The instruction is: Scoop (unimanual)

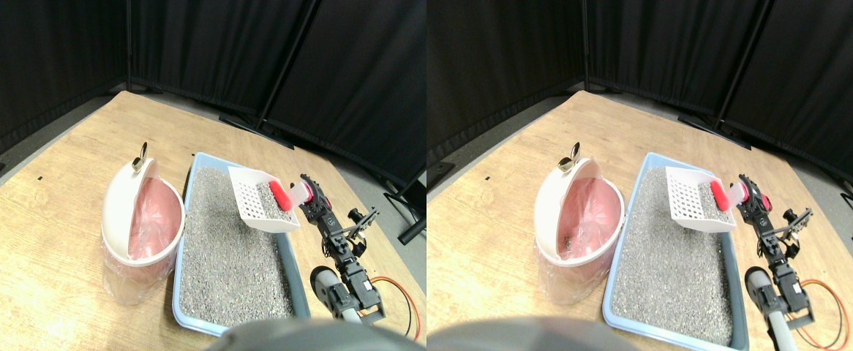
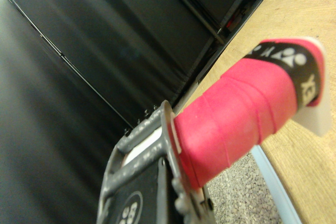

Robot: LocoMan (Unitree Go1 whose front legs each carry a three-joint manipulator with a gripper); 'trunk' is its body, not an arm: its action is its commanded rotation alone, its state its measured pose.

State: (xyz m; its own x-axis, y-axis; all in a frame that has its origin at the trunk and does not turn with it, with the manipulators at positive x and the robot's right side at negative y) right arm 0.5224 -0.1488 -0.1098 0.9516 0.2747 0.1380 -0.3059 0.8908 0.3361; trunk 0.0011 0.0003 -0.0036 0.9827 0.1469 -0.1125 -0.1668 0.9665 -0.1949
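A white slotted scoop (image 1: 260, 201) hangs tilted above the far right part of the blue litter tray (image 1: 191, 319), which is filled with grey litter (image 1: 229, 256). A red oblong piece (image 1: 279, 194) and some grey grains lie in the scoop near its handle end. My right gripper (image 1: 310, 196) is shut on the scoop's red wrapped handle (image 2: 236, 114), which runs out of the dark jaw frame (image 2: 142, 182) in the wrist view. A white edge of the scoop (image 2: 315, 119) shows past the handle. The pink-lined white bin (image 1: 141, 227) stands left of the tray, its lid tipped open.
Everything rests on a wooden board (image 1: 46, 219) bounded by black curtains (image 1: 214, 51). Red and orange cables (image 1: 406, 300) trail beside the arm at the right. Dark stand feet (image 1: 251, 124) lie at the board's far edge. A metal clip (image 1: 140, 157) tops the bin lid.
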